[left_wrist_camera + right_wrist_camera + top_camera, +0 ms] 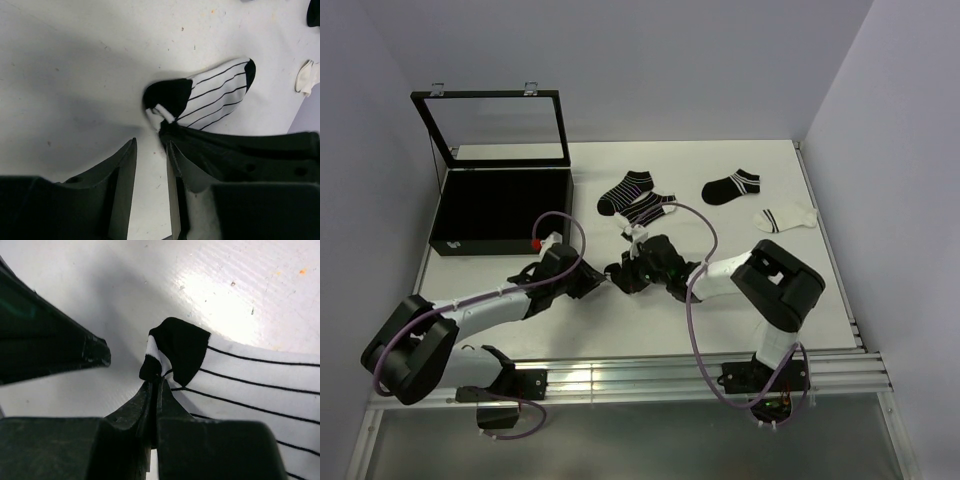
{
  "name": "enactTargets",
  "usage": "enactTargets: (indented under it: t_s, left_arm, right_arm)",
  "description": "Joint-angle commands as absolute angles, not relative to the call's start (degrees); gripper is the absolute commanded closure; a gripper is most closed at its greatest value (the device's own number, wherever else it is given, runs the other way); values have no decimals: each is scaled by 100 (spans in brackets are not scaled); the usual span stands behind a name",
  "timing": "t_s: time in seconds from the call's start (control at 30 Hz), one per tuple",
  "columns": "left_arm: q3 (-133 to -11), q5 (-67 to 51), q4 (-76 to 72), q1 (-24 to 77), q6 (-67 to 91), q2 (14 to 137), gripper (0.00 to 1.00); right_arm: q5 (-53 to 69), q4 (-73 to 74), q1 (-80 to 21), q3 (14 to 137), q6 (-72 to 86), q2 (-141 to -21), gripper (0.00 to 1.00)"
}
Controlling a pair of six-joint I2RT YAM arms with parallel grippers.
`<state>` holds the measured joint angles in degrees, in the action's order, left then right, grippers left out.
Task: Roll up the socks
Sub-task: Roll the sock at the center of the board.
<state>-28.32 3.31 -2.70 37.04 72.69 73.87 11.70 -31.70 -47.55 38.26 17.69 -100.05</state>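
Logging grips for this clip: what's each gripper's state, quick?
Left gripper: open, empty.
Right gripper: closed on the white striped sock.

**Q:** Condition of the grip?

**A:** My right gripper (156, 382) is closed tight, its two black fingers (125, 425) pressed together. They pinch the edge of a white knit sock with thin black stripes (250, 375) at its solid black end patch (182, 350).

**Q:** Lie of the sock?

**A:** Flat on the glossy white tabletop (90, 285), running out of view to the right.

**Q:** Anything adjacent?

**A:** A dark tapered plastic piece (60, 350) comes in from the left. Its tip is near the black patch, not touching. There is a bright glare above the sock and a small orange speck (302, 271) at upper right.
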Motion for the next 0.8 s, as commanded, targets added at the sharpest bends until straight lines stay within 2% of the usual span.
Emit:
enactTargets:
  t_s: [0.0, 0.27, 0.77]
  left_arm:
    - [-2707, 325, -1001, 3718, 7286, 7418, 64]
    - [-2540, 483, -1476, 3788, 7426, 7725, 62]
    - [-2250, 659, -1485, 3806, 7769, 7761, 58]
  right_arm:
    - [1915, -2515, -4562, 4315, 2179, -10098, 100]
    - [2724, -2127, -4307, 4737, 2548, -10476, 100]
    - [3059, -2118, -4052, 4772, 3155, -11004, 100]
